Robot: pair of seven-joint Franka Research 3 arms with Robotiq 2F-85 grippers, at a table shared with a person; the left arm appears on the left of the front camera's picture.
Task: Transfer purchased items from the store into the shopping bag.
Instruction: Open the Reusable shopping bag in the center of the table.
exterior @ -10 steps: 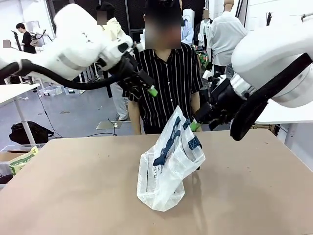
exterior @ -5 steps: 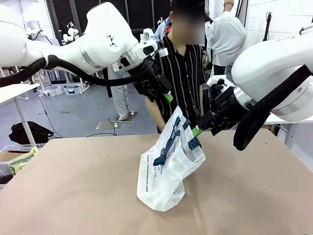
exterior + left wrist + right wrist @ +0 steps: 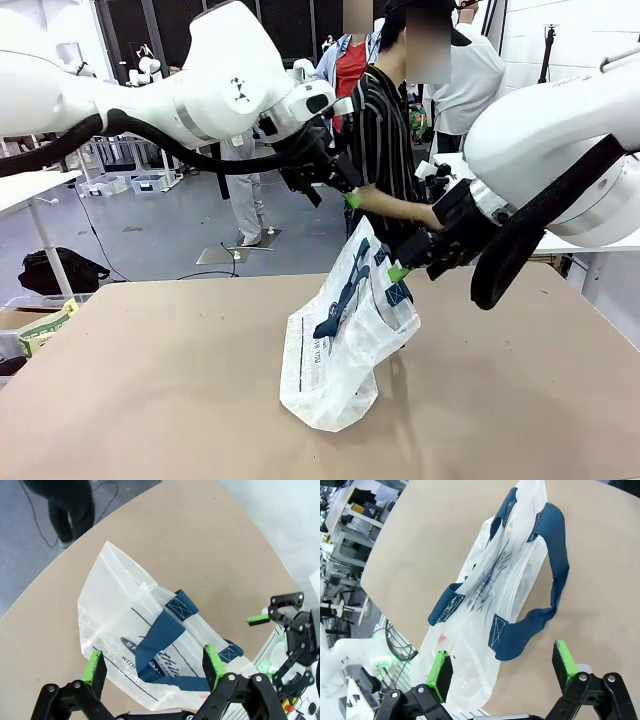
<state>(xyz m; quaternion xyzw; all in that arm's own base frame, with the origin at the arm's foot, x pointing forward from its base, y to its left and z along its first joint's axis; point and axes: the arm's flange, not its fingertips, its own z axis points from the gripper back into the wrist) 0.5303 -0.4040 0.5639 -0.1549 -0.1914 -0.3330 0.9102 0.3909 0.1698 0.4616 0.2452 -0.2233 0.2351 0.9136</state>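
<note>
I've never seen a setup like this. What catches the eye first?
A crinkly white shopping bag with navy handles stands in the middle of the table. Two big white arms lean in from either side, the left hand above the bag and the right hand close beside its top, both open with green pads. A person in a striped shirt stands at the far side.

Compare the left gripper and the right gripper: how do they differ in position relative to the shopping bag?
Height: the left gripper hangs well above the shopping bag, while the right gripper sits lower, level with the bag's top. Closeness: the left gripper is clear of the bag; the right gripper is close beside its upper edge, and contact cannot be judged. Shared: both are open, hold nothing and point toward the bag.
</note>
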